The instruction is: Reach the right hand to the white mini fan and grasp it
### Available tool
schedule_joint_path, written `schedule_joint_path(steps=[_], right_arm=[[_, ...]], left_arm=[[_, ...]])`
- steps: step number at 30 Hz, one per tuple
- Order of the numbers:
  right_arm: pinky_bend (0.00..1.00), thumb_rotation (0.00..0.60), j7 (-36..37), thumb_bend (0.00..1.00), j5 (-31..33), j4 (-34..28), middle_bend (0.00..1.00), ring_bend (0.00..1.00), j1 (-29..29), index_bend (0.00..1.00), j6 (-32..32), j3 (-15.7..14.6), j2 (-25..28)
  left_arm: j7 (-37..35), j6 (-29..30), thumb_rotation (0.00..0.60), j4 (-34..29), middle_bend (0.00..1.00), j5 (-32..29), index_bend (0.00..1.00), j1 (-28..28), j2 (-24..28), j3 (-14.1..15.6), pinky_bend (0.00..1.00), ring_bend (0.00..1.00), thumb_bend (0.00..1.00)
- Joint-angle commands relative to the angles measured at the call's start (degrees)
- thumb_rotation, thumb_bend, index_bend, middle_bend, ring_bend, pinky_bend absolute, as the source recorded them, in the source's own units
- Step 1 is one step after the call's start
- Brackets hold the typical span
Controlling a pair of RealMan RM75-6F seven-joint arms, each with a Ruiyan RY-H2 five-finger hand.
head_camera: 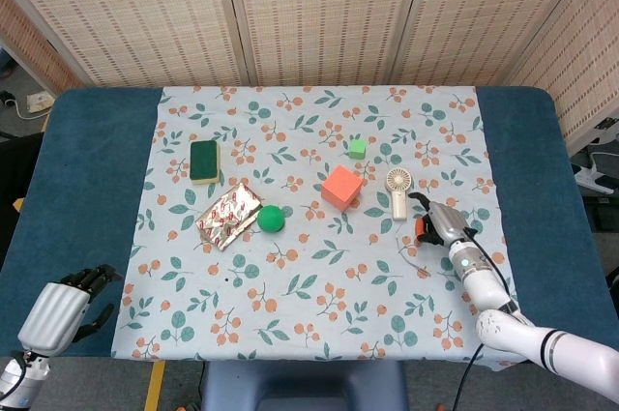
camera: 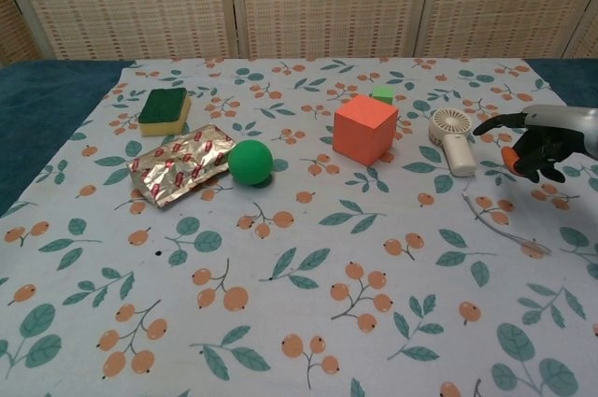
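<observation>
The white mini fan [head_camera: 397, 190] lies flat on the flowered tablecloth [head_camera: 290, 276], in its right half, with the round head pointing to the far side and the handle toward the robot. Just beside it on the left stands an orange cube [head_camera: 341, 187], and behind the cube is a small green cube [head_camera: 357, 148].

The right hand [head_camera: 437, 223] is near the fan, on its right side, a little nearer to the robot than the handle. It does not touch the fan. Its fingers are apart and it holds nothing; in the chest view one finger [camera: 492, 123] stretches toward the fan while the others curl downward. Something orange shows at the palm, but it is too small to tell what it is.

Further left lie a green ball [head_camera: 271, 219], a silver foil packet [head_camera: 230, 216] and a green and yellow sponge [head_camera: 204, 161].

The left hand [head_camera: 60, 312] is held above the near left corner of the table [head_camera: 87, 179], with nothing in it; its fingers seem loosely curled.
</observation>
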Motion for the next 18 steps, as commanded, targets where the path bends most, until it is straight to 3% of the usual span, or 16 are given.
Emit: schedule_joint_path(steps=[1,18], right_arm=[[0.79,0.6,0.16,0.69,-0.16,-0.04,0.79,0.68,0.11,0.13,-0.05,-0.04,-0.05],[0.79,0.6,0.43,0.69,-0.03,0.67,0.79,0.68,1.12,0.13,-0.14,-0.39,-0.78]], left_arm=[[0.02,0.01,0.6,-0.06,0.27,0.04,0.33,-0.01,-0.01,-0.01,0.56,0.35,0.36],[-0.07,0.02,0.6,-0.18,0.27,0.16,0.33,0.02,0.13,0.01,0.56,0.35,0.36]])
